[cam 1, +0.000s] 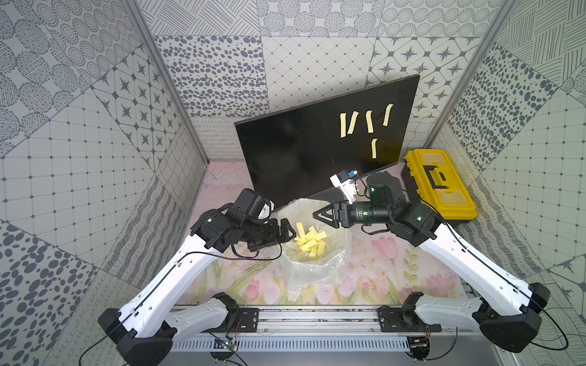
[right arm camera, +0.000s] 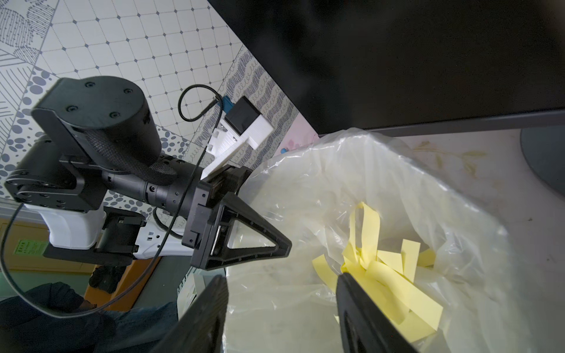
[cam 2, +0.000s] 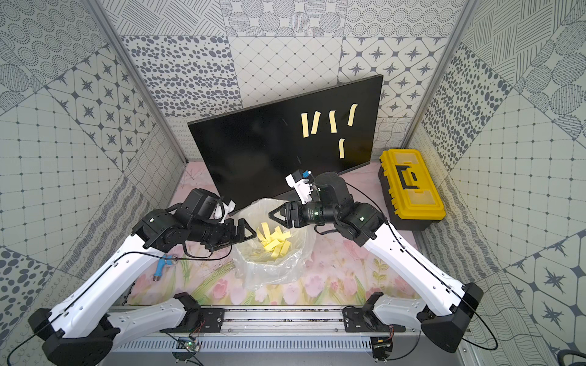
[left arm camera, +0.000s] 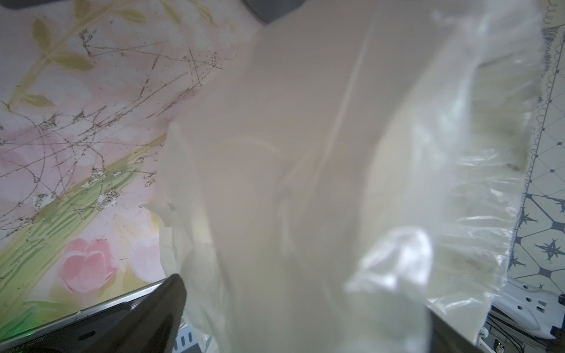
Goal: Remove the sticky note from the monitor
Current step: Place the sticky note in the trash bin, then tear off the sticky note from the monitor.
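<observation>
Notes [right arm camera: 382,269], yellow and narrow, are seen piled loosely just beyond the right jaws in the right wrist view. These jaws are held wide apart and nothing is gripped between them; whether the tip of one finger [right arm camera: 360,314] touches the pile [cam 1: 309,241] cannot be told. They are placed over the mouth of a clear bag [cam 1: 320,272], in which the pile lies. The left jaws are found at the opposite side of the bag's rim, facing the right ones. They are spread wide too, as is shown in the right wrist view, and the film of the bag fills the space between them in the left wrist view; if the film is touched cannot be decided.

Behind the bag the monitor [cam 1: 301,152] is stood on the worktop [cam 1: 380,272], turned a little, with its lower edge close to the bag. Five further notes [cam 1: 369,121] are stuck on the dark screen, on the half nearer to the right arm [cam 1: 469,255]: four in a row, upright or slightly leaning, and a single note [cam 1: 375,148] below them. Part of the grey round stand [right arm camera: 544,159] is visible under the monitor. A yellow and black toolbox [cam 1: 440,183] is laid just beside the monitor's end on the right arm's side, with its lid closed.
</observation>
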`<state>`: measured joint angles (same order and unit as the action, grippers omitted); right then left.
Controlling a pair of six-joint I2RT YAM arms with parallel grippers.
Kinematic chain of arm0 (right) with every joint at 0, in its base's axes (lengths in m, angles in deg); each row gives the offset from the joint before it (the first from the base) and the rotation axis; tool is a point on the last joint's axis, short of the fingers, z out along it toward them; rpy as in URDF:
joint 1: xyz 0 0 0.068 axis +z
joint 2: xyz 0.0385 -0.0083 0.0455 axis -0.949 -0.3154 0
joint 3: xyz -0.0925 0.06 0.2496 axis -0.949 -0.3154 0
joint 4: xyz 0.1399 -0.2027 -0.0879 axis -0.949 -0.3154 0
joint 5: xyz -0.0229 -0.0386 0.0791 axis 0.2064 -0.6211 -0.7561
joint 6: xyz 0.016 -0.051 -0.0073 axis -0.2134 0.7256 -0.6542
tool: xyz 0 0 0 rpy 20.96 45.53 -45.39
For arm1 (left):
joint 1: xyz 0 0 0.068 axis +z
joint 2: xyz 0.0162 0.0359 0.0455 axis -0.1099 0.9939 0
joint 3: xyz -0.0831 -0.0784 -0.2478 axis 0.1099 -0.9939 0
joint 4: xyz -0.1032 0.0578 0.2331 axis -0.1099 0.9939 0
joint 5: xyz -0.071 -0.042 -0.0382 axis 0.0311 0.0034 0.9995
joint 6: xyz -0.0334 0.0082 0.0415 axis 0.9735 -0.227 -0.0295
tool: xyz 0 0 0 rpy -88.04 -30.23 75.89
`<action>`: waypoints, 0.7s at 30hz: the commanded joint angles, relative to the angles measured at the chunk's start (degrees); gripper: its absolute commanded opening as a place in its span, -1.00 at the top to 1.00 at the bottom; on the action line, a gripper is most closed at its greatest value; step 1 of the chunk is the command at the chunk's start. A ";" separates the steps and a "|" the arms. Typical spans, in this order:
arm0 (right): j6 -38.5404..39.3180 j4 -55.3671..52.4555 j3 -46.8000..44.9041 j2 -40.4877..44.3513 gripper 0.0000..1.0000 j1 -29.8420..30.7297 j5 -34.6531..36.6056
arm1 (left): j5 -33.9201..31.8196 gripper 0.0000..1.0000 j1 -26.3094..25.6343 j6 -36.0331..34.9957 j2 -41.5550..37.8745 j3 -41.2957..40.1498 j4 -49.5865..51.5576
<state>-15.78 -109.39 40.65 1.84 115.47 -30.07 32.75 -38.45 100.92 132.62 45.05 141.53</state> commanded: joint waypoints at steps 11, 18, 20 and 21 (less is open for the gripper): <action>-6.23 12.72 0.03 3.13 -0.60 -17.63 0.68 | 0.12 -0.99 -0.55 -0.37 -0.53 -0.80 -1.75; -13.18 21.06 -5.97 5.16 -0.65 -29.75 0.51 | 0.23 -0.99 -0.55 -0.44 -0.30 -0.55 -1.73; -15.91 23.77 -8.77 5.75 -0.66 -33.21 0.69 | 0.19 -0.99 -0.55 -0.60 -0.17 -0.27 -1.44; -17.94 26.33 -10.73 5.98 -0.66 -35.19 0.51 | 0.14 -0.99 -0.60 -0.67 -0.12 -0.14 -1.32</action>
<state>-28.41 -91.40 33.04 6.41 83.36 -29.41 32.75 -38.45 100.90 132.36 44.46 141.51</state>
